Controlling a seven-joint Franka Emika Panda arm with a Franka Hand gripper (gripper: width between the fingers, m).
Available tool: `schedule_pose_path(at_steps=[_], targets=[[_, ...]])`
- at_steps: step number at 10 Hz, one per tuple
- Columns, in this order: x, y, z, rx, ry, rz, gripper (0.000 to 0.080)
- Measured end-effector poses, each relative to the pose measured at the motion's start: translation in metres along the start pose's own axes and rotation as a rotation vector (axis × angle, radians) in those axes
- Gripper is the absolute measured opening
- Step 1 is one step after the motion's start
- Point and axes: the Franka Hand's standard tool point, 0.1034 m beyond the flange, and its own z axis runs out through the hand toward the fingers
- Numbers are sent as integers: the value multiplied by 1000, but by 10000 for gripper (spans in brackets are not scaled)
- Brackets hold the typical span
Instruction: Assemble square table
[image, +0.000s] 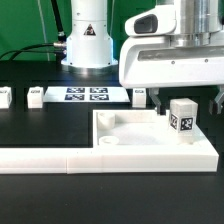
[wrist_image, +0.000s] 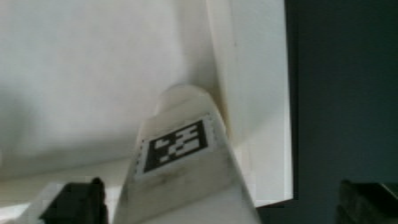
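Note:
The square table's white tabletop (image: 130, 138) lies on the black table with its raised rim up. One short white leg (image: 182, 121) with a black-white tag stands upright at the tabletop's corner on the exterior view's right. My gripper (image: 177, 98) hangs just over that leg, open wide, its dark fingers (image: 188, 107) well apart from the leg's sides. In the wrist view the tagged leg (wrist_image: 178, 145) rises between the two fingertips (wrist_image: 75, 200) of the gripper (wrist_image: 222, 205), with a gap on each side, and the tabletop (wrist_image: 89, 80) lies beneath.
A long white L-shaped rail (image: 40, 156) lies along the tabletop's front. The marker board (image: 85, 95) lies at the back, with two more white legs (image: 36, 96) to the exterior view's left of it. The arm's white base (image: 88, 40) stands behind.

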Motion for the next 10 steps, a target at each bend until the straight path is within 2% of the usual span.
schedule_pose_path(at_steps=[3,5,6,9,10], targets=[[2,4,0,-17,9,-188,649],[2,5,1,-18,13,-206,387],[2,6,1,-19,13,-206,287],[2,7,1,-18,14,-169,288],[3,8,1,-10,15,-97,288]])
